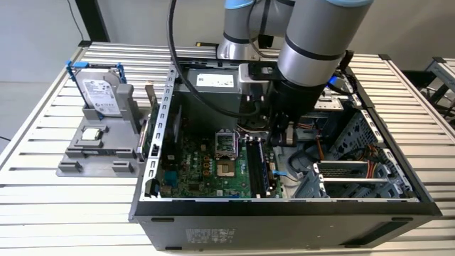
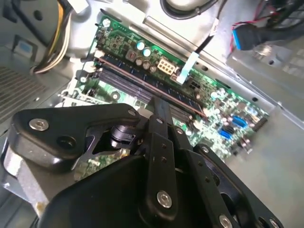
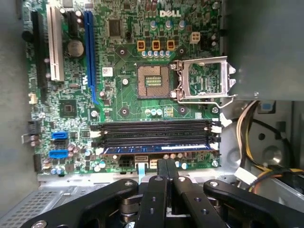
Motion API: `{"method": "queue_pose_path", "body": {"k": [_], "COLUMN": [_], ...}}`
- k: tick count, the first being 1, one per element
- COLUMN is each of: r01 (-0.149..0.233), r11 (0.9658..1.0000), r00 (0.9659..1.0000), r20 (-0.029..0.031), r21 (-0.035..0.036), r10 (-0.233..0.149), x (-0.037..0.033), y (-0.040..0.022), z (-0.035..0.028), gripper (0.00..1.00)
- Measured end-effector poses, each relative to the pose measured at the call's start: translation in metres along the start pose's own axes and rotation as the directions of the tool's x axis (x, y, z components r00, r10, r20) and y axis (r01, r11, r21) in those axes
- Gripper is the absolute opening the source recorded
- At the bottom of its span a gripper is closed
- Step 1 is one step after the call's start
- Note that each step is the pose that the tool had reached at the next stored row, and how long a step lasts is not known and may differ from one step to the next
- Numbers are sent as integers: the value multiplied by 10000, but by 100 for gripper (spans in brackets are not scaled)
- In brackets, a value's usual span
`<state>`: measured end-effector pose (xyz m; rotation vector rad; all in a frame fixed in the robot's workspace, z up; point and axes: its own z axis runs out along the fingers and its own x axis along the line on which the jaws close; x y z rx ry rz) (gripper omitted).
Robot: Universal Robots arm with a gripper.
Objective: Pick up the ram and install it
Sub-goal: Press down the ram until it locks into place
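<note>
Open computer case (image 1: 284, 205) lies on its side on the slatted surface (image 1: 42, 197), motherboard (image 3: 123, 85) facing up. The arm reaches down into the case from above.

End effector (image 3: 166, 165): fingers pressed together, nothing visible between them. In both wrist views the tips sit just beside the bank of memory slots (image 3: 156, 130), over the slot at the bank's near edge.

The ram (image 3: 156, 149) stands on edge in that nearest slot, running its full length and showing as a thin bluish strip in the first wrist view. The other slots in the bank look dark and unfilled. Whether the fingertips touch the ram's top edge, I cannot tell.

CPU socket (image 3: 154, 80) is bare, its retention frame (image 3: 204, 78) swung open beside it.

Outside the case, on the exterior view's left, a grey fixture (image 1: 92, 154) carries a hard drive (image 1: 99, 90) upright in a blue frame and a small square processor chip (image 1: 90, 133).
</note>
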<state>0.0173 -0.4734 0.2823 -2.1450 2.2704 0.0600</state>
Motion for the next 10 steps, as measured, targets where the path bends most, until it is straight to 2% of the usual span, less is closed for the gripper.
{"method": "queue_pose_path", "body": {"k": [2,3,10], "r01": [0,1,-9], "r11": [10000,10000,10000], "r00": [10000,10000,10000], "r20": [0,0,-15], "r21": [0,0,1], "r10": [0,-1,9], "x": [-4,-5,-5], "y": [2,1,2], "z": [-90,-112,-112], "gripper": [0,0,0]}}
